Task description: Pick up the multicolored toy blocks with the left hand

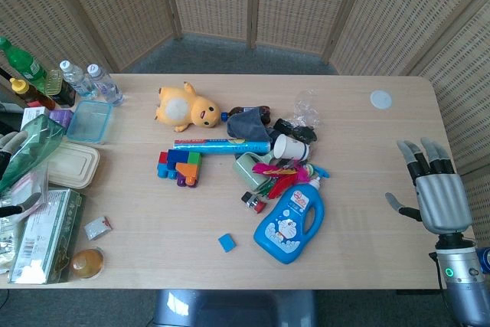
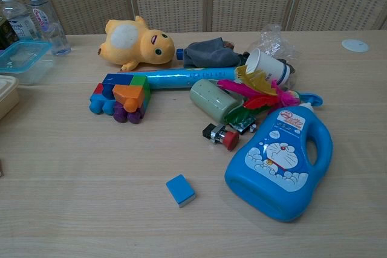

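The multicolored toy blocks (image 1: 181, 166) (image 2: 121, 96) lie left of the table's middle as one joined cluster of blue, red, green, orange and purple pieces. It touches a blue tube (image 1: 222, 145) (image 2: 175, 78). Only the pale fingers of my left hand (image 1: 9, 143) show at the far left edge of the head view. They are stretched out, hold nothing and are far left of the blocks. My right hand (image 1: 435, 189) hovers over the table's right edge, fingers spread and empty. The chest view shows neither hand.
A yellow toy animal (image 1: 184, 106) (image 2: 136, 43) sits behind the blocks. To their right lie a cup, feathers, a toy car and a blue Doraemon bottle (image 1: 291, 220) (image 2: 281, 161). A small blue block (image 1: 226, 242) (image 2: 181, 190) is in front. Bottles, boxes and bags (image 1: 46, 189) crowd the left edge.
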Robot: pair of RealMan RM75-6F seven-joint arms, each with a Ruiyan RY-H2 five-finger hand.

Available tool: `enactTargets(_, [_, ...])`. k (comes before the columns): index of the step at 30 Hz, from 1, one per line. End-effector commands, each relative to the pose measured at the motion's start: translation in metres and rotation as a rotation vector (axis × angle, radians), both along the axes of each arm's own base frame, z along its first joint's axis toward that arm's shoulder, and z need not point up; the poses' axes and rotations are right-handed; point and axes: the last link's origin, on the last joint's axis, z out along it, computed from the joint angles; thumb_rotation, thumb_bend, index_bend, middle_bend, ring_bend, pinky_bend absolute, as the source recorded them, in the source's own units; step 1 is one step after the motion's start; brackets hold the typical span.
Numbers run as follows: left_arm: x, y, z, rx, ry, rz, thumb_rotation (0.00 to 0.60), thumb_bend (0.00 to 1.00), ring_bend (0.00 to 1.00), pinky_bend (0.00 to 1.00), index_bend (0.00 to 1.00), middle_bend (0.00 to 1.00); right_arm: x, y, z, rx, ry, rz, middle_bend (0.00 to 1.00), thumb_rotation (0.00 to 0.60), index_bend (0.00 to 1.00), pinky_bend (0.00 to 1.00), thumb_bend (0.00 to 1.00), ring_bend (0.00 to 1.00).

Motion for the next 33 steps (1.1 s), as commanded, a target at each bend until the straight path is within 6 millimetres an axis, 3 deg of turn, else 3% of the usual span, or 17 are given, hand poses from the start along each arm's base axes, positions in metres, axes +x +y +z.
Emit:
enactTargets(1, [0.000,0.001,-0.002,-0.008,0.000,0.000,0.560,0.25,0.00,0.00,0.00,0.00,-0.001,0.001,0.000,0.000,-0.003,-0.003,0.16,0.504,0.06,0.00,0.24,0.00])
enactTargets(18, [0.010,0.014,-0.014,-0.134,0.038,-0.010,0.530,0.25,0.00,0.00,0.00,0.00,-0.001,0.007,0.003,0.009,-0.023,0.006,0.16,0.506,0.06,0.00,0.24,0.00])
enactTargets(26, [0.020,0.034,-0.042,-0.314,0.100,0.024,0.531,0.25,0.00,0.00,0.00,0.00,-0.004,0.016,0.005,0.006,-0.032,-0.001,0.16,0.506,0.06,0.00,0.23,0.00])
enactTargets(33, [0.027,0.066,-0.079,-0.428,0.136,0.028,0.530,0.25,0.00,0.00,0.00,0.00,-0.007,0.024,0.015,-0.019,-0.028,-0.009,0.16,0.506,0.06,0.00,0.24,0.00])
